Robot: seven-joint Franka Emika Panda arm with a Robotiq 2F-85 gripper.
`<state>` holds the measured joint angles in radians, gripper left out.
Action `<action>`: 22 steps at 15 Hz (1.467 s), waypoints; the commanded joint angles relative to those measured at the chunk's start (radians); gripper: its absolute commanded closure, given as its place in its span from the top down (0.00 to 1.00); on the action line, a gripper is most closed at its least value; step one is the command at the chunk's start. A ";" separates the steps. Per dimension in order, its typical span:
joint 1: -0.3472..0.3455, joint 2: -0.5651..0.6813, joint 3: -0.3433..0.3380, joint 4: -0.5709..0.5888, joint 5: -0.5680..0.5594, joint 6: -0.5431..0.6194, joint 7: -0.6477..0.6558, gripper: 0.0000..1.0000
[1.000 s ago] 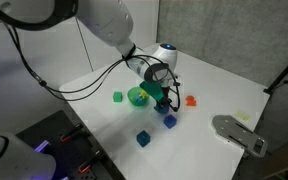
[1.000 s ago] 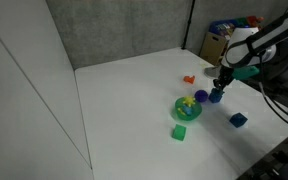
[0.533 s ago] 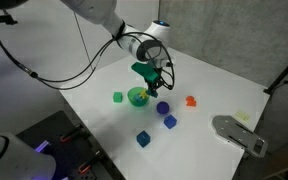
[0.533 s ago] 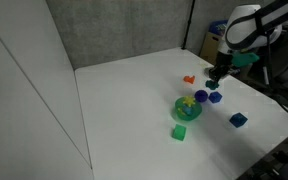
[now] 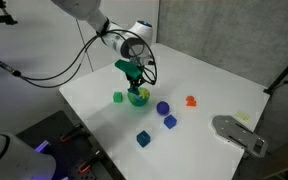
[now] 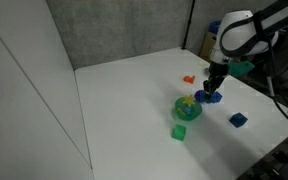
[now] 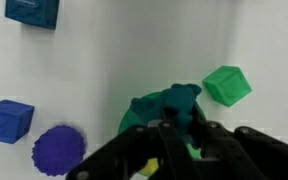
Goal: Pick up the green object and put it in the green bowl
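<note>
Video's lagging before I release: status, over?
Gripper shut on teal toy. Toy short of green bowl, not released. Light-green cube beside bowl, apart from it.

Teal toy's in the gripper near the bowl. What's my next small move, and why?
Probably ease over the bowl and down before releasing: the gripper holds the toy short of the green bowl, and the wrist view shows the bowl just beyond it.
</note>
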<state>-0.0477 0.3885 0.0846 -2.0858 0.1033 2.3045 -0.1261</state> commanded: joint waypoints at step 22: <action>0.017 0.288 0.062 0.296 0.059 0.018 -0.074 0.69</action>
<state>-0.0106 0.6912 0.1374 -1.8169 0.1519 2.3483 -0.1689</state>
